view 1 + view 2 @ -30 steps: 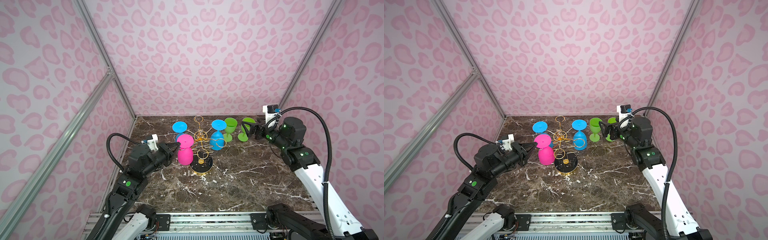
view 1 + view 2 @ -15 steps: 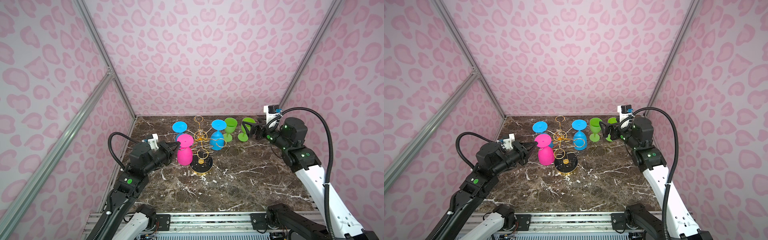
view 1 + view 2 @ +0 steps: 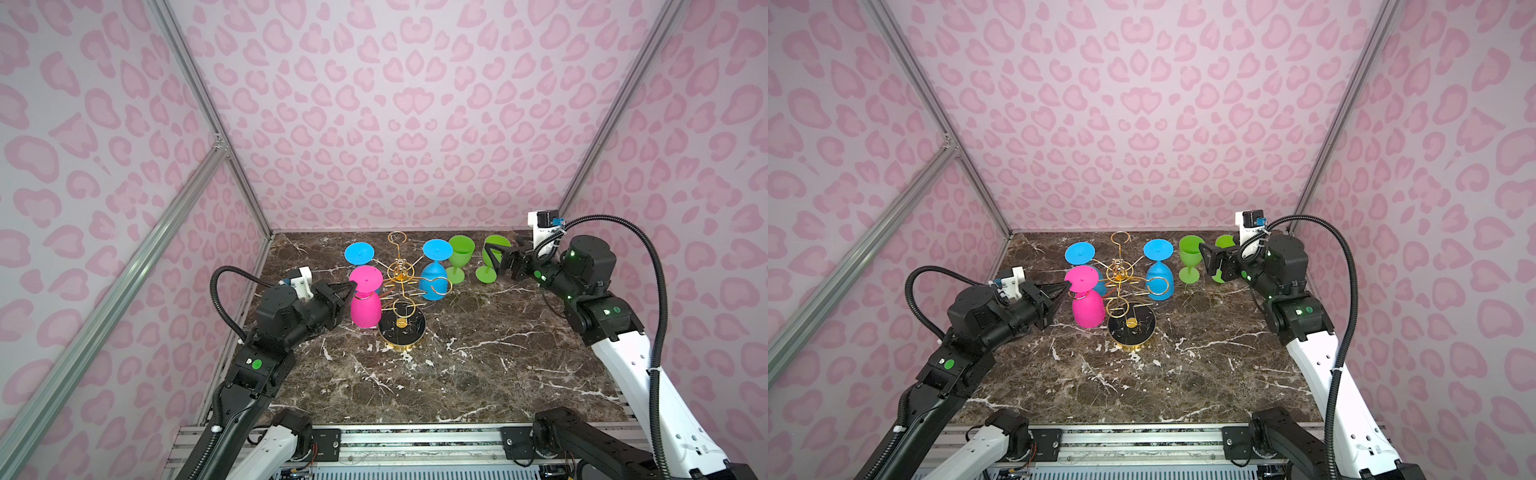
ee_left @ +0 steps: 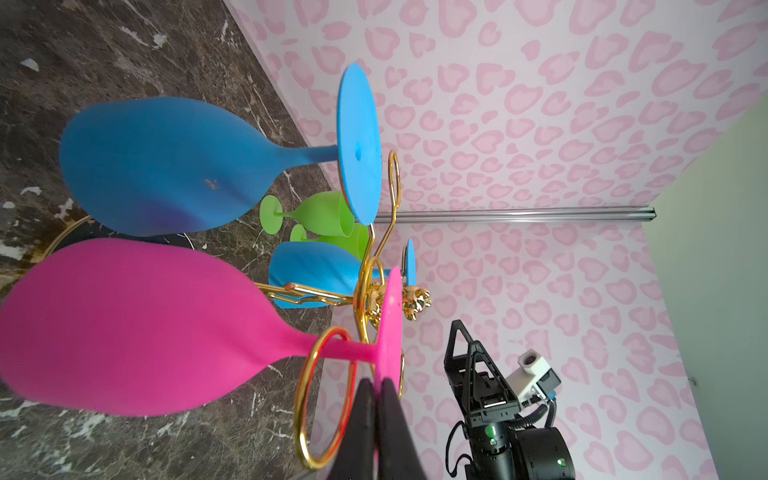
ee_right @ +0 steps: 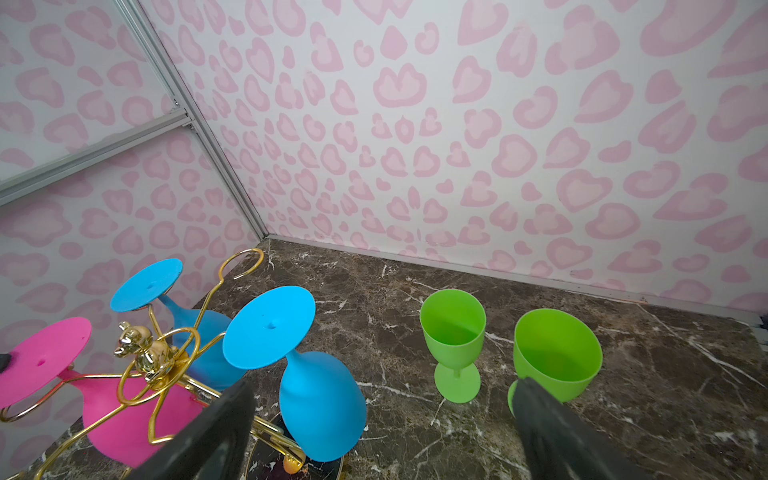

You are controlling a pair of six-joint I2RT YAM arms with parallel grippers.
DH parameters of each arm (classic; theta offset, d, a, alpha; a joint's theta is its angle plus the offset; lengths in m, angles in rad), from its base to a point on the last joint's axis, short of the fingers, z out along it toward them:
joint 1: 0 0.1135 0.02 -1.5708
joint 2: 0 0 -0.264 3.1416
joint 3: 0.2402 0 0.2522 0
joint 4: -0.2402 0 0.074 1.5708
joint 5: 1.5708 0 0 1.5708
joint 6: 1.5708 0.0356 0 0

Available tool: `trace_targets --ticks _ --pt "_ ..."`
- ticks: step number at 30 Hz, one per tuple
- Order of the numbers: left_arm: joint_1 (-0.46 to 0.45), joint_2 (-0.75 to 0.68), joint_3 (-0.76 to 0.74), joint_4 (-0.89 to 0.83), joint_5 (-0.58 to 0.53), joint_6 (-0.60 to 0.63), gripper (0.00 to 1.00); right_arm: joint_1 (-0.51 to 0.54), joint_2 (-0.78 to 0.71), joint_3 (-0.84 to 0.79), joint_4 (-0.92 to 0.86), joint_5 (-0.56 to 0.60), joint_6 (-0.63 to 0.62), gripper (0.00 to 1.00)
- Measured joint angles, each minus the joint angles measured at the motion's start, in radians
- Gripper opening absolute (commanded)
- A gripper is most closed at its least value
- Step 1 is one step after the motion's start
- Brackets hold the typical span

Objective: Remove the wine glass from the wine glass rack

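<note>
Pink leopard-print walls [image 3: 395, 104] are enclosing a dark marble tabletop [image 3: 457, 374]. The wine glass rack [image 3: 409, 329] is standing left of centre, toward the far side.

The pink wine glass [image 3: 365, 309] is hanging bowl-down from the rack's near-left loop, with its stem through the gold ring and its foot on top. The left gripper [image 3: 352, 286] is sitting level at the left of that glass. Its fingers [image 4: 365, 419] are pressing together on the rim of the pink foot.

A far-left blue glass [image 3: 359, 253] and a right blue glass [image 3: 434, 282] are hanging bowl-down on other arms.

Right of the rack, an inner green glass [image 3: 460, 253] and an outer green glass [image 5: 557, 353] are standing upright on the marble.

The right gripper [image 3: 496, 259] is hovering at the outer green glass with fingers spread wide, gripping nothing. Whether a finger is touching that glass, cannot tell.
</note>
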State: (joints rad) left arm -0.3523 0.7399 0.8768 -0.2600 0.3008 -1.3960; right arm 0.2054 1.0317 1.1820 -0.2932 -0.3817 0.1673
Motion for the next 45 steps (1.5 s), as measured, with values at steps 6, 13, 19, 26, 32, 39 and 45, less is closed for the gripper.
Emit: trace_targets --ticks 6,13,19,26,32,39,45 --pt "0.007 -0.026 -0.016 0.0 -0.026 -0.01 0.03 0.0 0.0 0.0 0.0 0.0 0.0 0.98" --pt "0.011 -0.057 -0.035 -0.003 -0.047 -0.018 0.04 0.0 0.001 0.0 0.0 0.0 0.0 0.98" --pt "0.014 -0.126 -0.052 -0.036 -0.083 -0.022 0.03 -0.001 0.004 0.0 0.0 0.0 0.0 0.98" --pt "0.017 -0.205 -0.076 -0.079 -0.13 -0.039 0.03 -0.001 0.005 0.0 0.0 -0.001 0.0 0.98" --pt "0.017 -0.261 -0.087 -0.113 -0.158 -0.05 0.03 -0.001 0.004 0.0 0.0 -0.002 0.001 0.98" --pt "0.018 -0.201 -0.078 -0.11 -0.144 -0.05 0.04 -0.001 0.002 0.0 0.0 -0.004 0.001 0.98" --pt "0.018 -0.12 -0.027 -0.099 -0.083 -0.023 0.03 -0.001 -0.003 0.0 -0.005 -0.004 0.001 0.98"
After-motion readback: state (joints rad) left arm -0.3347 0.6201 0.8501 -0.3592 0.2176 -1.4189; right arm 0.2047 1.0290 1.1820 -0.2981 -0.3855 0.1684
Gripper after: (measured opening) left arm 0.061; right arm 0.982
